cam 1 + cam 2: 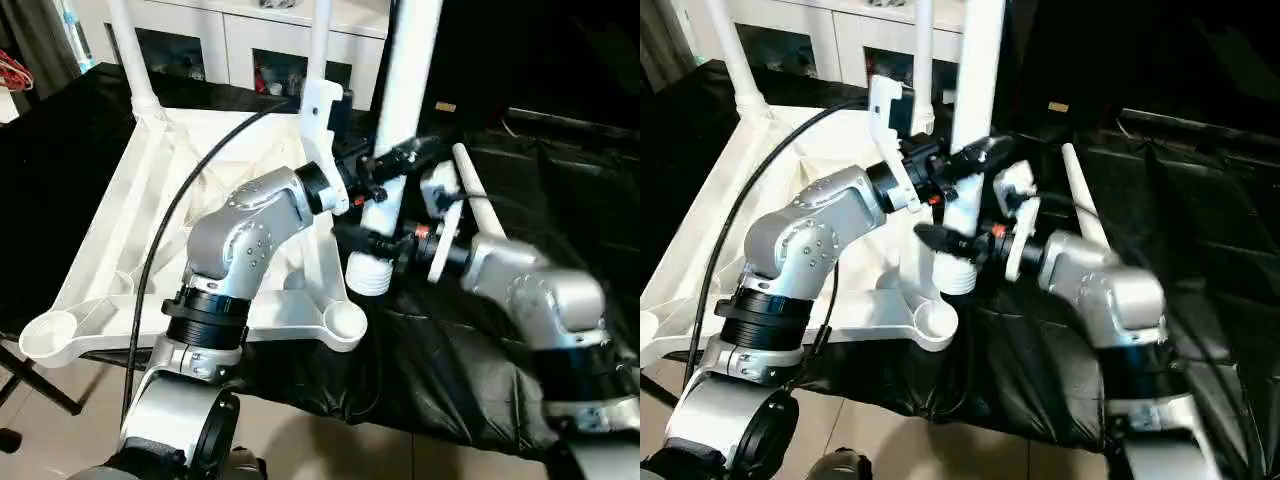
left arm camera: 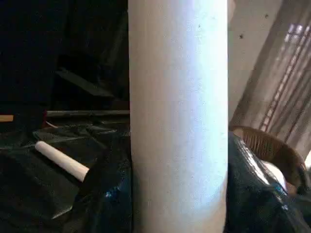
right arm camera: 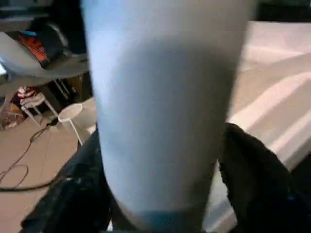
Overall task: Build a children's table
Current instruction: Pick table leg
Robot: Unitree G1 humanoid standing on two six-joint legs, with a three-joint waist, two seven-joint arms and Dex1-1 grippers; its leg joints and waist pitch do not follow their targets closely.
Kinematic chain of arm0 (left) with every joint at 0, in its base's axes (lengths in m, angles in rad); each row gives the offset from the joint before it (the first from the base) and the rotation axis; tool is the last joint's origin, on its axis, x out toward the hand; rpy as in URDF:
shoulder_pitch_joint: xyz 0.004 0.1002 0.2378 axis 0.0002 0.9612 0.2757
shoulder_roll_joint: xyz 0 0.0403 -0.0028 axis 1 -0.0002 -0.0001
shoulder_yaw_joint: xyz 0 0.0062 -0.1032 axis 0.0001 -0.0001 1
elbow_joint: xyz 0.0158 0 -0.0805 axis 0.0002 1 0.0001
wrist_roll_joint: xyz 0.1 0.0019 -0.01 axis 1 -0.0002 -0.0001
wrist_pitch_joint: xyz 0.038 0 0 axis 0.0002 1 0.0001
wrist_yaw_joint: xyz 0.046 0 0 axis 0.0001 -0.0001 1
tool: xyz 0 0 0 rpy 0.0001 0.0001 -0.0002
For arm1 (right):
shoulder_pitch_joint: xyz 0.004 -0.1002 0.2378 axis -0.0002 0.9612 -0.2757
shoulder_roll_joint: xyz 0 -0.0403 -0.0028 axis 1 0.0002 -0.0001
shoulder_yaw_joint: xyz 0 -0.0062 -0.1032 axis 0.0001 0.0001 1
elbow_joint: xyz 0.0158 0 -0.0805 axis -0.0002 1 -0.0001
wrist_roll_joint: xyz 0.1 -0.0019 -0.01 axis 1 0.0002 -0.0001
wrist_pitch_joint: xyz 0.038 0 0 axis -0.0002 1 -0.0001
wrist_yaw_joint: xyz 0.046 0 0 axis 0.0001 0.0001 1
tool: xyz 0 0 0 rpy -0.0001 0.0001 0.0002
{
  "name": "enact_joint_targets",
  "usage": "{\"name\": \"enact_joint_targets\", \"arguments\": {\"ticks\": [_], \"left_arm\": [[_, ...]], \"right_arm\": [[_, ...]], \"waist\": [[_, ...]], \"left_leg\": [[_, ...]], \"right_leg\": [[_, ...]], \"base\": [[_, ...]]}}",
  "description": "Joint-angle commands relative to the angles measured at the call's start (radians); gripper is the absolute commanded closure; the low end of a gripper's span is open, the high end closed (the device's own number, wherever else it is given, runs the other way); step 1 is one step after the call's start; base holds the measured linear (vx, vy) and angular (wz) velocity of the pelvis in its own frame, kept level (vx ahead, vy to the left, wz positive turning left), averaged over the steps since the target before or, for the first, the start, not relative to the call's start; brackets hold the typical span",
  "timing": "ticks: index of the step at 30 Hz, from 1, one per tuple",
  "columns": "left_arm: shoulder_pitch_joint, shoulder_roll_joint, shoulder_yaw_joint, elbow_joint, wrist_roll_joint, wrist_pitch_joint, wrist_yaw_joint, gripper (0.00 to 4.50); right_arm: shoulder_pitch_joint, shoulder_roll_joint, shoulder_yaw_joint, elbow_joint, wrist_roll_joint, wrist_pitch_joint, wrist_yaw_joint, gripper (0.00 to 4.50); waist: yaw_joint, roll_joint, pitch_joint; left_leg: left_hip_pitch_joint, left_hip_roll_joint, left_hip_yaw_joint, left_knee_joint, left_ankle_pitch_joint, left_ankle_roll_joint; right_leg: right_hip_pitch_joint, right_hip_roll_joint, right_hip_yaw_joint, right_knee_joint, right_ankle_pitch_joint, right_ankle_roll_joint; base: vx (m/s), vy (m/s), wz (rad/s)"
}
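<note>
- The left arm rises from the lower left of the head view, bends at its silver elbow and reaches toward the centre, wrist turned inward.
- The left gripper clasps the upright leg from the left side; its black fingers lie on either side of the tube, and the left wrist view has the tube running top to bottom between them.
- The right arm comes in from the lower right, forearm slanting up and left toward the same tube.
- The right gripper sits lower on the leg, just above its ribbed end; whether its fingers press the tube or stand slightly off it cannot be told.
- The held leg stands near-vertical at centre frame, long axis up and down, ribbed end down, just above and right of the table top's near corner socket.
- The table top lies upside down at centre left, ribs showing, with two legs already standing at its far corners.
- A spare leg lies on the black cloth at right, running diagonally from upper left to lower right.
</note>
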Motion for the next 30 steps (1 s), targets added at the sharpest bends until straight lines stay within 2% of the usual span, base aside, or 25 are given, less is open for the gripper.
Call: {"name": "enact_joint_targets", "arguments": {"ticks": [1,4,10,11,22,23,26,30], "left_arm": [[-0.004,-0.005,-0.015,-0.029,0.006,-0.004,-0.015,2.62],[-0.005,-0.008,-0.018,-0.025,0.006,-0.009,-0.016,2.62],[-0.004,-0.002,-0.029,-0.030,-0.002,-0.002,-0.034,2.62],[-0.003,-0.001,-0.030,-0.031,-0.002,-0.001,-0.035,2.62],[0.005,0.005,-0.050,-0.051,-0.012,0.021,-0.066,2.62],[0.005,0.005,-0.050,-0.051,-0.013,0.021,-0.068,2.62],[0.003,0.007,-0.054,-0.050,-0.012,0.022,-0.071,2.62],[0.003,0.009,-0.055,-0.051,-0.010,0.026,-0.077,2.64]], "right_arm": [[-0.022,-0.038,0.010,0.019,-0.015,0.031,0.034,1.44],[-0.031,-0.073,0.035,0.024,-0.018,0.049,0.084,1.44],[-0.039,-0.079,0.056,0.037,-0.013,0.055,0.105,1.44],[-0.039,-0.078,0.057,0.038,-0.012,0.056,0.106,1.44],[-0.053,-0.071,0.057,0.059,-0.009,0.050,0.122,1.44],[-0.053,-0.071,0.057,0.059,-0.008,0.050,0.123,1.72],[-0.046,-0.074,0.056,0.056,-0.003,0.056,0.129,1.82],[-0.044,-0.070,0.052,0.057,0.003,0.062,0.130,2.25]], "waist": [[0.000,-0.009,-0.083],[0.000,-0.014,-0.083],[0.000,-0.016,-0.083],[0.000,-0.020,-0.083],[0.000,-0.016,-0.084],[0.000,-0.015,-0.084],[0.000,-0.015,-0.085],[0.001,-0.015,-0.085]], "left_leg": [[0.030,0.038,-0.008,-0.061,-0.091,-0.003],[0.029,0.038,-0.008,-0.060,-0.087,0.003],[0.030,0.039,-0.008,-0.059,-0.082,0.008],[0.030,0.039,-0.007,-0.059,-0.082,0.009],[0.031,0.041,-0.008,-0.059,-0.092,0.001],[0.031,0.041,-0.009,-0.059,-0.092,0.000],[0.031,0.040,-0.008,-0.058,-0.090,0.002],[0.032,0.040,-0.008,-0.058,-0.083,0.006]], "right_leg": [[0.048,-0.079,0.038,-0.073,-0.005,-0.192],[0.049,-0.079,0.038,-0.073,-0.006,-0.198],[0.046,-0.080,0.038,-0.072,-0.009,-0.208],[0.046,-0.080,0.038,-0.072,-0.009,-0.209],[0.046,-0.079,0.037,-0.071,-0.002,-0.215],[0.047,-0.079,0.037,-0.070,0.001,-0.216],[0.048,-0.079,0.037,-0.069,0.015,-0.218],[0.048,-0.079,0.037,-0.068,0.027,-0.224]], "base": [[0.000,0.000,0.00],[0.000,0.000,0.00],[0.000,0.000,0.00],[0.000,0.000,0.00],[0.000,0.000,0.00],[0.000,0.000,0.00],[0.000,0.000,0.00],[0.000,0.000,0.00]]}}
